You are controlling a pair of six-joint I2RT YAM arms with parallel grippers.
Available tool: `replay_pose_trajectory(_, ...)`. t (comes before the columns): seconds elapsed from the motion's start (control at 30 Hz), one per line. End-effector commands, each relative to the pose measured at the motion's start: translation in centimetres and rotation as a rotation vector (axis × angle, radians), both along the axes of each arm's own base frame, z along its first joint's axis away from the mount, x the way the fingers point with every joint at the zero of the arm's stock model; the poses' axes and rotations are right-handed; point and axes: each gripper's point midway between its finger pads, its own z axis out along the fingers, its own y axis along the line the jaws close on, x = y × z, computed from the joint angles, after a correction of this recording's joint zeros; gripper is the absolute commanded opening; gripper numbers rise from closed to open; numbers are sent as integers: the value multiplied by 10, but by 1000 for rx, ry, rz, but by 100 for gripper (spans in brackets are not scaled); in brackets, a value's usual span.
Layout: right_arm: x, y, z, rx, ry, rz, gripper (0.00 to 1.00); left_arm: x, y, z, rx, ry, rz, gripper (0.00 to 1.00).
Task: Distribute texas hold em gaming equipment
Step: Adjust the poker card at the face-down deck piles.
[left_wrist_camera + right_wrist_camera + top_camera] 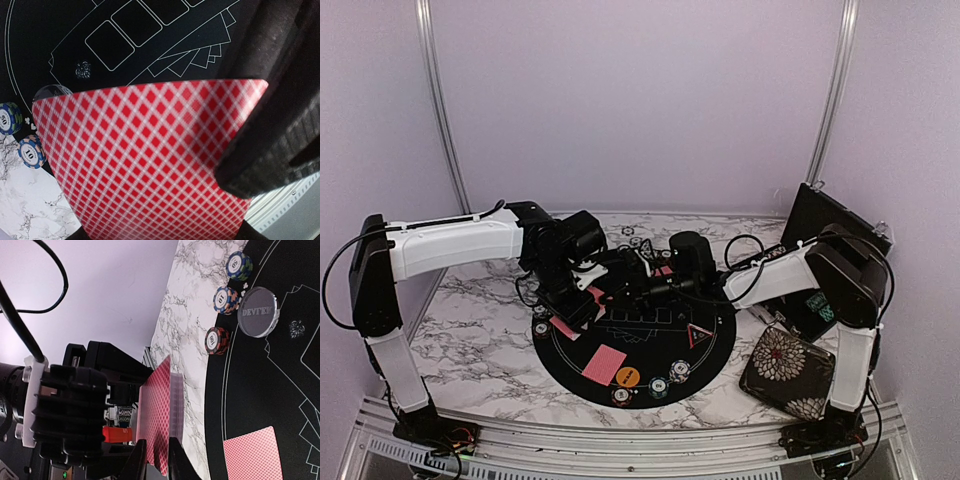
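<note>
Over the black mat (650, 385): clamping the card deck (173, 405) on edge in the left gripper (150, 165), jaws roughly half apart. Straddling one edge of the deck's front card (154, 410) with the right gripper (156, 465), fingertips nearly together; can't tell if actually pinched. On the mat: loose card (250, 452) face down, dealer button (258, 318), orange disc (627, 377), triangle (698, 336). At the mat's rim: several chip stacks (226, 300). Floral pouch (787, 375) off to the right on the marble.
</note>
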Motion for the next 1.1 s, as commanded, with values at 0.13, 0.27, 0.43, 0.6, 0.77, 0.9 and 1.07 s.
replay_pose_trajectory(0.13, 11, -6, 18, 21, -48, -40, 25, 3, -4, 14, -33, -26, -15, 46)
replay_pose_trajectory(0.27, 17, -10, 20, 17, -54, -59, 29, 3, -5, 15, -34, -26, -15, 46)
replay_pose_trajectory(0.43, 22, -11, 18, 0, -69, -72, 30, 3, -5, 14, -34, -25, -17, 46)
replay_pose_trajectory(0.6, 21, -4, 13, -8, -64, -59, 31, 4, -5, 16, -36, -30, -16, 46)
replay_pose_trajectory(0.77, 16, 3, 13, -2, -65, -43, 28, 4, -5, 15, -37, -28, -18, 46)
replay_pose_trajectory(0.9, 16, 5, 13, -4, -67, -38, 28, 3, -6, 15, -37, -25, -19, 46)
replay_pose_trajectory(1.07, 15, 9, 10, -11, -67, -33, 24, 4, -6, 15, -37, -27, -17, 46)
